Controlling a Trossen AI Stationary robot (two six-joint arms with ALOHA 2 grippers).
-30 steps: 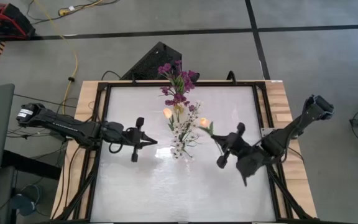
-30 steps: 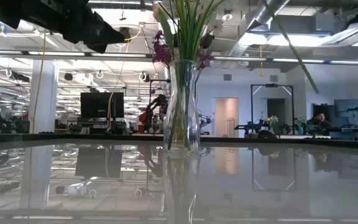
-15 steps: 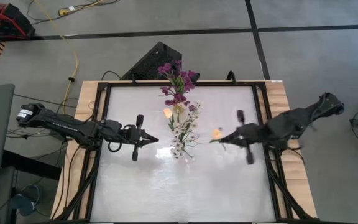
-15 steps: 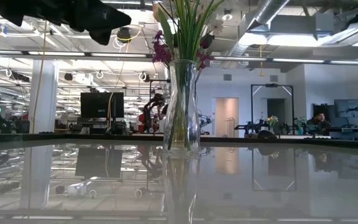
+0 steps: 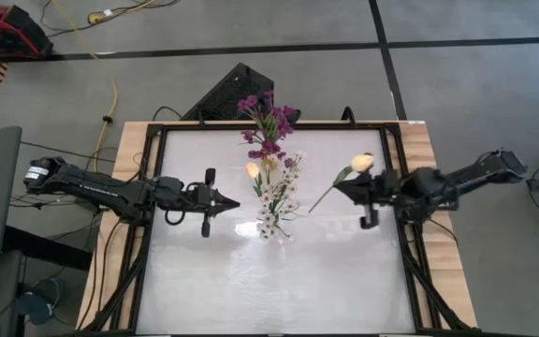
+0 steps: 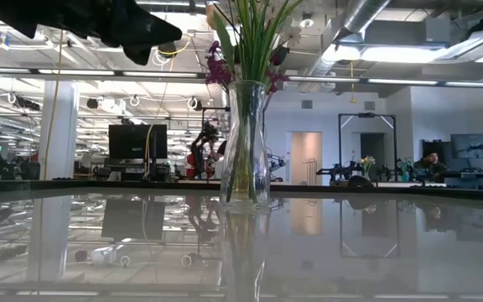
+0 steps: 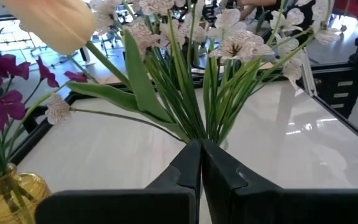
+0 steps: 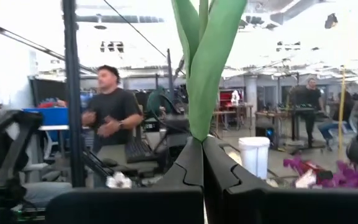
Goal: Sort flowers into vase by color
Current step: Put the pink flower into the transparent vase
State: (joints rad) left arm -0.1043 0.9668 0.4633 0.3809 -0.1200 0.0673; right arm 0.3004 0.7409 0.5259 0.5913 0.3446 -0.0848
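- Right gripper (image 5: 342, 188) clamps a tulip (image 5: 362, 162) by its stem, carrying it clear above the worktop (image 5: 335, 271) for sorting.
- Left gripper (image 5: 234, 203), shut and empty, waits beside the vase (image 6: 245, 144).

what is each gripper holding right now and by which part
The right gripper is shut on a peach tulip, pinching its green stem and leaf partway up. The left gripper is shut beside the vase, holding nothing.

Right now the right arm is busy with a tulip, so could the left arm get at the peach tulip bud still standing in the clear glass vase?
Probably yes: the left gripper, shut and empty, hangs beside the vase, with open space between it and the tulip bud.
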